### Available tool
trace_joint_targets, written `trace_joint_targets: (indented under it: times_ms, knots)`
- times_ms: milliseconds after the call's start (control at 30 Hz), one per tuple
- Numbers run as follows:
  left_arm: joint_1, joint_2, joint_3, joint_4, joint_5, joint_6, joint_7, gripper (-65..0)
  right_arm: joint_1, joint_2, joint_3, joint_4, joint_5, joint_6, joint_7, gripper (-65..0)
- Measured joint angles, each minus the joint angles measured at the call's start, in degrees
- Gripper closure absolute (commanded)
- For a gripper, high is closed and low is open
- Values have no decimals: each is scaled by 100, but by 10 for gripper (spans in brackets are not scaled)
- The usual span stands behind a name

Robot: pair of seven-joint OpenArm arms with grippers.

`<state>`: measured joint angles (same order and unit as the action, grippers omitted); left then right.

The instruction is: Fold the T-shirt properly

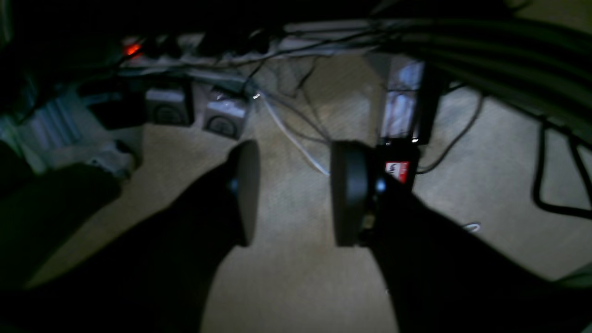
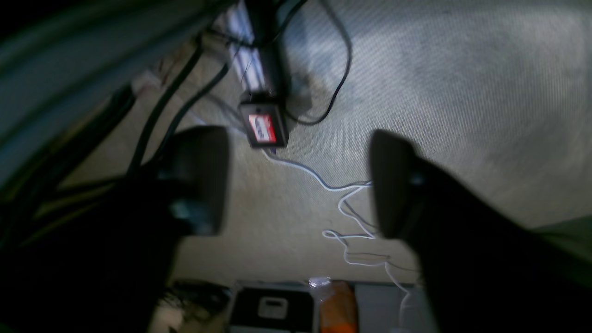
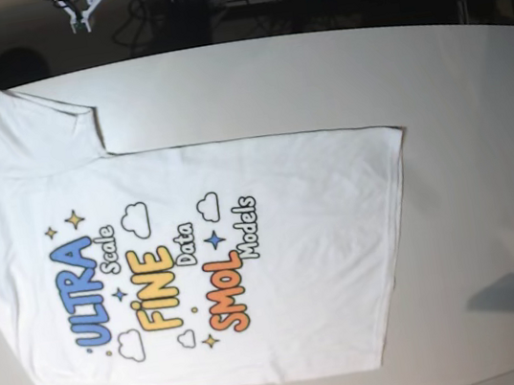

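— Item one, the jaws. How do they stand?

— Left gripper [image 1: 293,192]: jaws parted, a clear gap between the two dark pads, nothing in it. Right gripper [image 2: 298,180]: jaws parted wider, likewise bare. Both hang over the carpeted floor [image 1: 286,277], not over the tabletop.

— What lies under them?

— Left wrist view: a small black box with a red and white label [image 1: 397,170] just beside the right-hand pad; a white cable [image 1: 291,136] trailing between the pads; two grey cube-shaped units [image 1: 196,111] farther back; a red light [image 1: 132,49] on a strip near the top edge; dark cables [image 1: 552,185] looping at the right. Right wrist view: the same labelled box [image 2: 262,127] between the pads, higher up; a white cable [image 2: 344,217] in loose coils; an orange bottle with a clear cap [image 2: 336,305] at the lower edge. Both views dim and blurred.

— Item two, the garment?

— T-shirt [image 3: 284,246], white, spread flat on the white tabletop [image 3: 479,121], print up. Collar end toward the base view's left, hem toward its right; one sleeve at top left, the other at bottom left. Lettering "ULTRA" blue, "FINE" yellow, "SMOL" orange, with clouds and stars. Neither gripper touches it; the base view shows both grippers at its top edge.
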<state>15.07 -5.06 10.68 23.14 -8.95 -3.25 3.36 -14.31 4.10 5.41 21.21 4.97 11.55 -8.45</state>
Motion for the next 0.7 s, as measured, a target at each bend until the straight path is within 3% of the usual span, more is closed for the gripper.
trace_joint_targets:
  times_ms: [33,67,100,200,300,333,400,467,533,600,700]
  knots:
    - [0,22,-9,-57,0,0,4,0,-13,-13,-90,-2,4,-2,-11,-170]
    - [7,33,-17,-92,11,0,7,0,-17,-31,-120,-2,15,-2,-20,-64]
    - [7,35,-17,-131,-4,0,33,0,-28,-50,-120,-2,11,-2,-24,0]
    - [-31,11,-15,-205,4,0,46,0,-15,-50,-120,-2,20,-4,-17,-52]
    - [-90,9,-15,-214,4,20,22,-2,-15,-63,-120,0,22,-15,7,-62]
    - [-96,9,-15,-214,4,17,22,-30,-15,-68,-120,-2,24,-17,7,-75]
    - [-90,11,-13,-214,2,15,26,-126,-17,-85,-120,-2,20,-24,-4,-174]
    - [-57,9,-11,-216,7,17,31,-228,-15,-98,-120,-2,22,-22,-15,-354]
    - [-39,7,13,-225,7,15,50,-265,-17,-96,-122,-2,-4,-22,-13,-512]
    - [-44,11,24,-225,7,15,48,-265,-20,-98,-133,-2,0,-22,-15,-563]
    - [-44,9,15,-214,4,15,48,-264,-31,-98,-131,-2,2,-22,-15,-540]
